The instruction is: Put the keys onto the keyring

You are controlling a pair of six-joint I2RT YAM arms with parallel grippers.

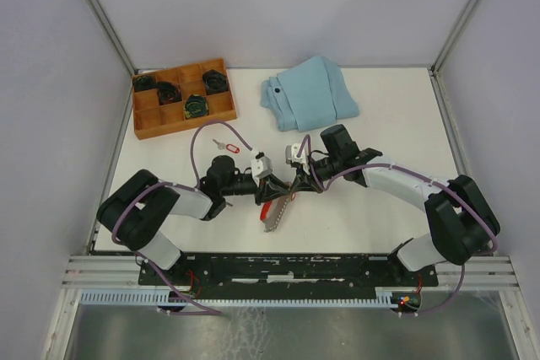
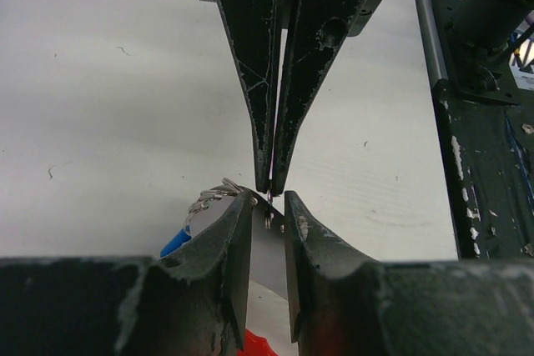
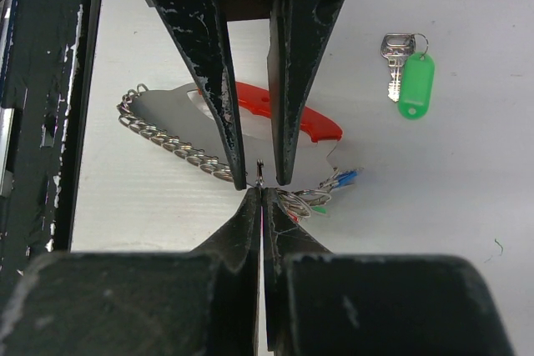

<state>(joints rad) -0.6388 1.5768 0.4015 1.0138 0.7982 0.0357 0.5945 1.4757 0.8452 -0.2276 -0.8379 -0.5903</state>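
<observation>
The keyring (image 1: 272, 212) lies between the two arms: a red curved strip (image 3: 284, 110) on a grey plate, with a row of silvery loops (image 3: 171, 143). Blue and green tags (image 3: 342, 179) hang at one end. My right gripper (image 3: 261, 192) is shut on a small metal ring (image 3: 261, 171) that sticks out of its tips. My left gripper (image 2: 268, 202) faces it tip to tip, its jaws a little apart on either side of that ring, over the plate's edge. A green-tagged key (image 3: 409, 77) and a red-tagged key (image 1: 226, 146) lie loose on the table.
A wooden compartment tray (image 1: 221, 107) with dark round items stands at the back left. A folded light-blue cloth (image 1: 308, 92) lies at the back middle. The arms' base rail (image 1: 287, 267) runs along the near edge.
</observation>
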